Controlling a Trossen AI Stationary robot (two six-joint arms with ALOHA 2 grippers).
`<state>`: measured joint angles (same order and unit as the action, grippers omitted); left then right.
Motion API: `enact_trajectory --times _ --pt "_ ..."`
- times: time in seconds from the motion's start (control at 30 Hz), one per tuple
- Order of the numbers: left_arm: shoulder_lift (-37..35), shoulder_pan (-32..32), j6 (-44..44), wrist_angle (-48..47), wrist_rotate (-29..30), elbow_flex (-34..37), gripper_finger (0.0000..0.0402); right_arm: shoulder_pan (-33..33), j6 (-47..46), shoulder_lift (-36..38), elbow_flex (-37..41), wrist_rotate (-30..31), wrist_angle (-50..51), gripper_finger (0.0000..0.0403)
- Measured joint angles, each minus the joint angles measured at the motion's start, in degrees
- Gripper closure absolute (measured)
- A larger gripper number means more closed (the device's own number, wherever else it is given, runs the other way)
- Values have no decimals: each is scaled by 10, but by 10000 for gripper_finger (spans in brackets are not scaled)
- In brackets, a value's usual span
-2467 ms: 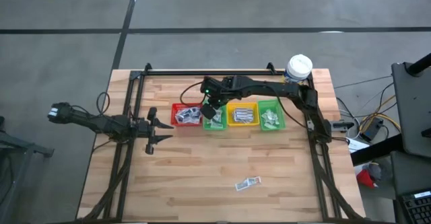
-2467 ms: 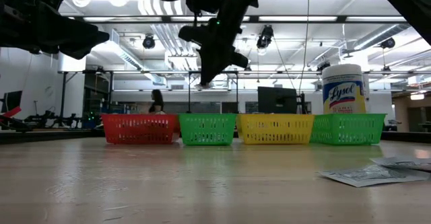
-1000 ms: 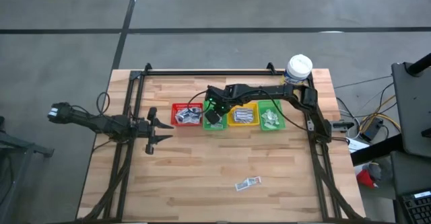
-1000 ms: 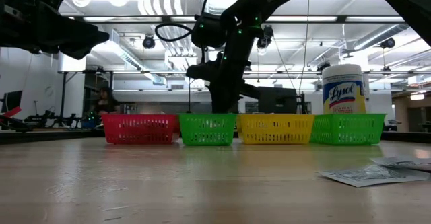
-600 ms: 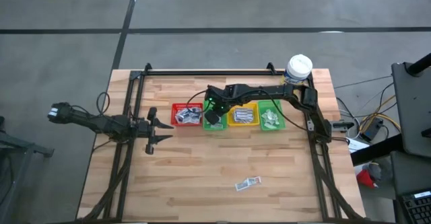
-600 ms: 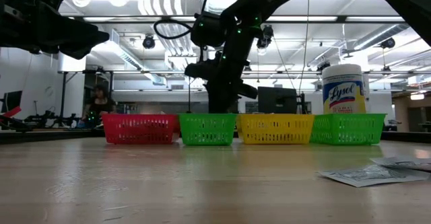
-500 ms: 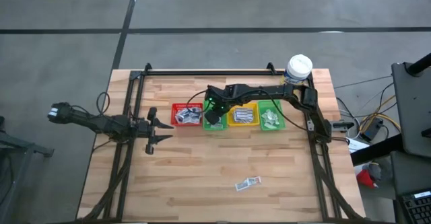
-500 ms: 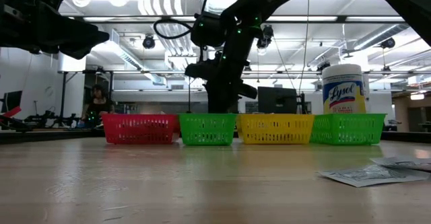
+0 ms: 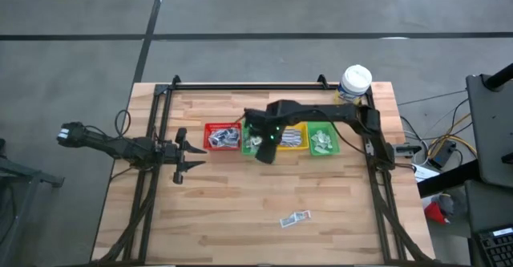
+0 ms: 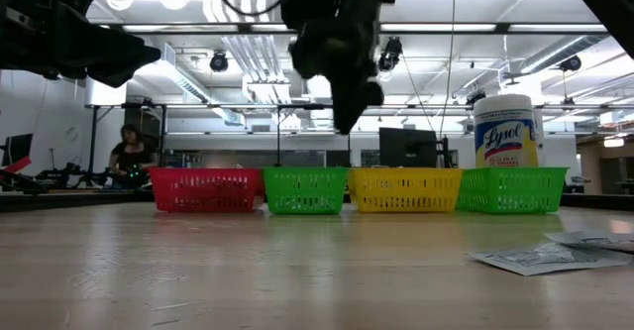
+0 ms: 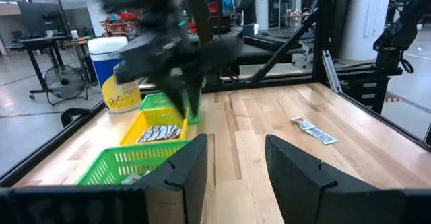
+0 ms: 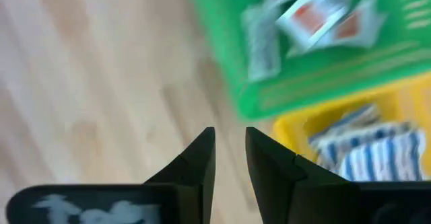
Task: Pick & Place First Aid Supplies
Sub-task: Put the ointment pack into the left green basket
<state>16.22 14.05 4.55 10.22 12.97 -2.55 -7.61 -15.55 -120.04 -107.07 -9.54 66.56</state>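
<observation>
The first aid supplies are small white packets. Several lie in the red bin (image 9: 223, 136), the left green bin (image 12: 316, 22), the yellow bin (image 12: 367, 143) and the right green bin (image 9: 322, 139). Two more lie flat on the table near its front edge (image 9: 294, 218). My right gripper (image 9: 264, 153) hangs above the table just in front of the left green bin (image 9: 252, 143). It points down, and its fingers (image 12: 230, 150) stand a little apart with nothing between them. My left gripper (image 11: 232, 163) waits open at the table's left side, pointing level.
A white-capped wipes bottle (image 9: 356, 82) stands at the far right corner behind the bins. A dark metal frame (image 9: 240, 82) runs along the table's far edge and both sides. Bare wood lies between the bin row and the loose packets (image 10: 555, 254).
My right gripper has risen out of the left green bin and come toward the table's near edge, rolling its wrist as it went. It now hangs well above the bins' rims. The bins and the loose packets have not moved.
</observation>
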Motion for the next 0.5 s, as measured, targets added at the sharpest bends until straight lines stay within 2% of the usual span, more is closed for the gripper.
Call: enact_trajectory --times 0.13,0.5 --pt "0 0 1 -1 0 0 251 41 34 3 -19 0 63 332" --pt "0 0 1 0 0 0 251 175 68 27 -20 1 113 335"
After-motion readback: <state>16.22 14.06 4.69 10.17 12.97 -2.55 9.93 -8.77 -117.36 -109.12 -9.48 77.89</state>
